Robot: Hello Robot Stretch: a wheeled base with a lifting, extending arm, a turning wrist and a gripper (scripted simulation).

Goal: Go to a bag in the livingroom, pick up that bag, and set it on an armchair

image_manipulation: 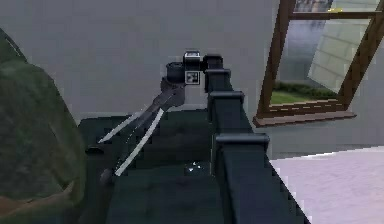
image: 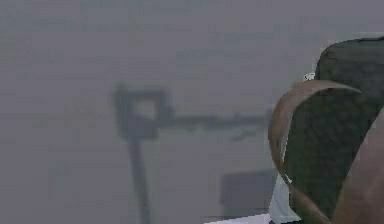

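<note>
Honestly, I can't tell for sure where the bag is right now. There's a rounded olive-green lump (image_manipulation: 35, 130) at the arm side view's left edge, just beside a flat dark green cushion (image_manipulation: 165, 190). It could be the bag or just the padded back of a seat, no way to call it. My guess on handling: a bag like this is going to be soft and fairly light, floppy rather than stiff, so it'll sag and swing once it's lifted. Probably not fragile though. I'd go for a handle or the bunched top edge, not the slack side, since loose fabric tends to slide out. As for pose, the arm (image_manipulation: 235, 130) reaches well out over the cushion toward the far wall, with the white squares (image_manipulation: 195, 68) at its end. The pincer (image_manipulation: 110, 160) angles down and toward the view's left, its thin fingers (image_manipulation: 138, 142) low near the lump. The pincer is spread open, and even with the cushion right behind it I can tell it isn't carrying anything. A window (image_manipulation: 320, 60) sits off to the right. In the forward view an armchair (image: 345, 100), dark green with a curved wooden armrest (image: 290, 120), stands at the right edge against a plain wall (image: 100, 60).
</note>
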